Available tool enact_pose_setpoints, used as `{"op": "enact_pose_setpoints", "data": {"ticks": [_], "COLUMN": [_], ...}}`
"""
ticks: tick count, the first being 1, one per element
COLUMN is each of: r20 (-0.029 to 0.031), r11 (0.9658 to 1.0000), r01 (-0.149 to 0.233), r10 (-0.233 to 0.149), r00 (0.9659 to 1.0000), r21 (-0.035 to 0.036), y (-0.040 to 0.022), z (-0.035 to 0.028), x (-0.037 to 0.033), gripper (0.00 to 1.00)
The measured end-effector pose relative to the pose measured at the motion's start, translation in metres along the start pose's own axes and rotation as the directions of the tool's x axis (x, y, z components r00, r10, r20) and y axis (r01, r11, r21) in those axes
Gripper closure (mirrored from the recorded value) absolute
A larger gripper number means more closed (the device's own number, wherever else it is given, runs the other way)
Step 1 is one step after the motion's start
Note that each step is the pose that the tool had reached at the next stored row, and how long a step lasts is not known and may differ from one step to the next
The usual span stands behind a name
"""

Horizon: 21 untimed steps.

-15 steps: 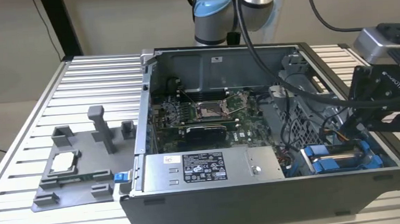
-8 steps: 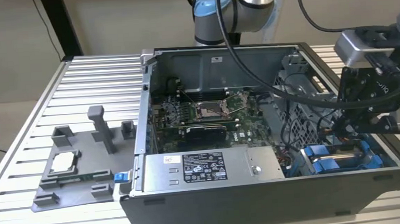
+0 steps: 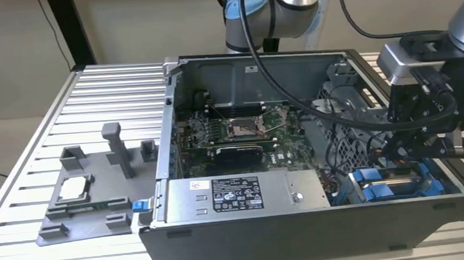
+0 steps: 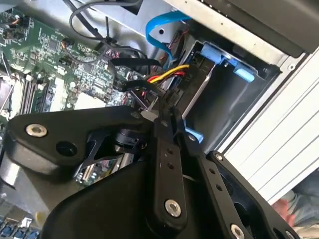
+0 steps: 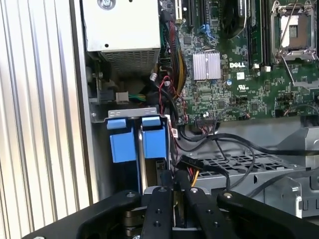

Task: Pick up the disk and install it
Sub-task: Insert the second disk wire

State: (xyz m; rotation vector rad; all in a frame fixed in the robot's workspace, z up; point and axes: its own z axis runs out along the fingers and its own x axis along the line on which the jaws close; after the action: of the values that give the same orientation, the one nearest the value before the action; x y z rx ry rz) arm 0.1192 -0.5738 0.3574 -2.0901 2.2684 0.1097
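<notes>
as the gripper (image 5: 173, 199) hangs with jaws drawn nearly together over the drive bay, whether they pinch anything i cannot tell; just ahead of them the disk (image 5: 149, 144) sits slotted in its blue carrier, so installation looks nearly finished inside the computer case (image 3: 303, 234).

Inside the open computer case (image 3: 318, 221), your gripper (image 5: 173, 191) sits low over the blue disk (image 5: 149, 142) bays, hemmed by the power supply (image 3: 244, 192) on one side, loose black cables (image 5: 219, 144) on the other, and the case wall just beside.
</notes>
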Motion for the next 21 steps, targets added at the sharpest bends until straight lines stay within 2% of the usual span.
{"op": "enact_pose_setpoints", "data": {"ticks": [2, 5, 11, 13, 18, 21], "r20": [0.0009, 0.0029, 0.0065, 0.0067, 0.007, 0.008], "r11": [1.0, 0.9996, 0.9971, 0.9966, 0.9964, 0.995], "r01": [0.001, 0.003, 0.007, 0.007, 0.007, 0.009], "r10": [-0.001, -0.003, -0.007, -0.008, -0.008, -0.009], "r00": [1.0, 1.0, 1.0, 0.9999, 0.9999, 0.9999], "r21": [0.0085, 0.0296, 0.0763, 0.0823, 0.0845, 0.0999], "y": [0.0027, 0.0069, 0.0147, 0.0149, 0.0151, 0.0158], "z": [0.0006, 0.0022, 0.0065, 0.0073, 0.0077, 0.0096], "x": [0.0024, 0.0054, 0.0068, 0.0069, 0.0069, 0.0072], "gripper": [1.0, 1.0, 1.0, 1.0, 1.0, 1.0]}}
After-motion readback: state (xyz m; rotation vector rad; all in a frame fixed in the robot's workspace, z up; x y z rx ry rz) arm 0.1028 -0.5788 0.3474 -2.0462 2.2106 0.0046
